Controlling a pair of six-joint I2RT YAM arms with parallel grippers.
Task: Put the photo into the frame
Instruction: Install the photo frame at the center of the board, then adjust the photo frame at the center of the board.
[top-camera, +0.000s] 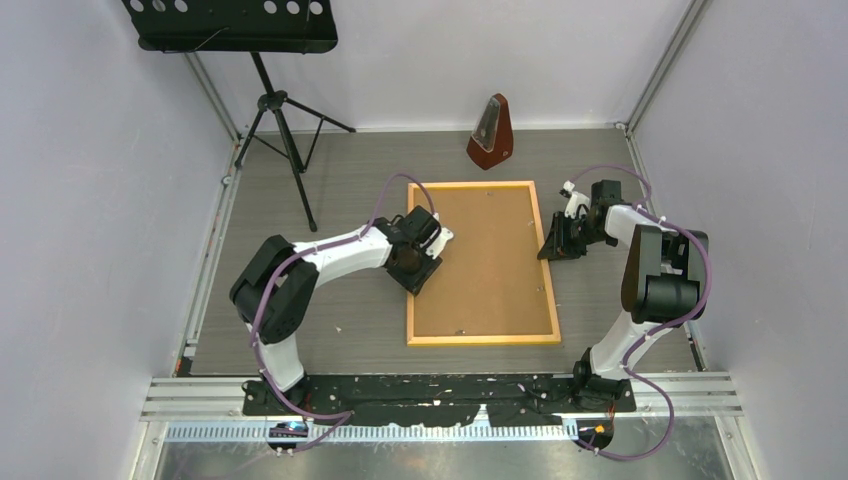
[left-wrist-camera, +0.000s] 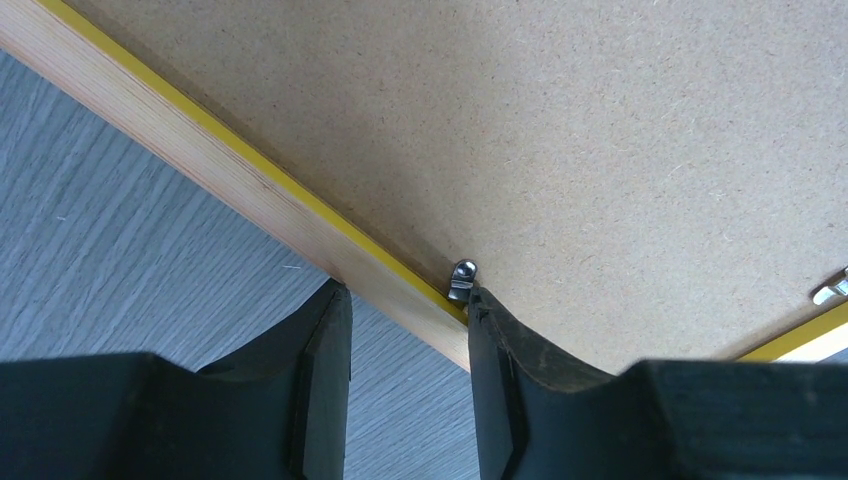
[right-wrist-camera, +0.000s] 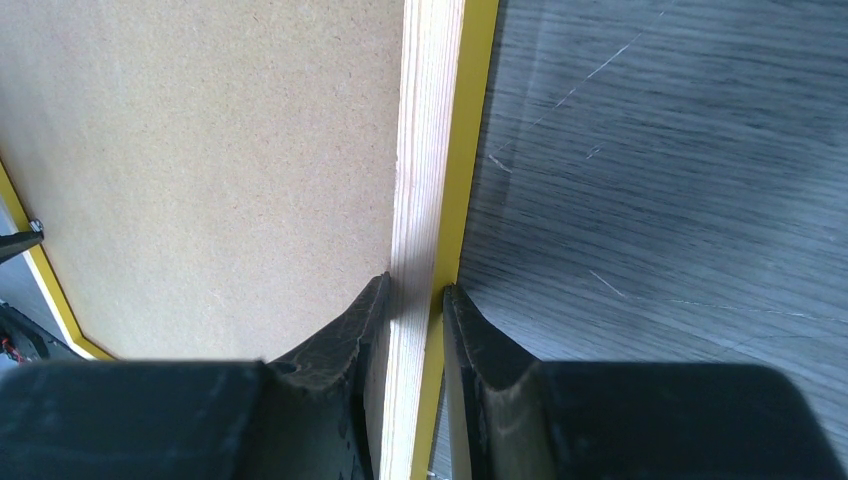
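Now, right fingers (right-wrist-camera: 345, 335) pinching frame (top-camera: 485, 340) strip between them — left fingers (left-wrist-camera: 325, 360) closed on opposite strip

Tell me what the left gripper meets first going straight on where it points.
Likely the frame, whose strip lies between the fingers of the left gripper; a metal tab sits by one fingertip. Depth unclear.

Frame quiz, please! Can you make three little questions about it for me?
1. True or false: the frame is standing up.
2. What stands past its far edge? A) metronome B) teapot C) ball
3. Which claw pinches the frame's right strip?
Key: 1 false, it lies flat with the brown backing facing up. 2 A. 3 the right claw.
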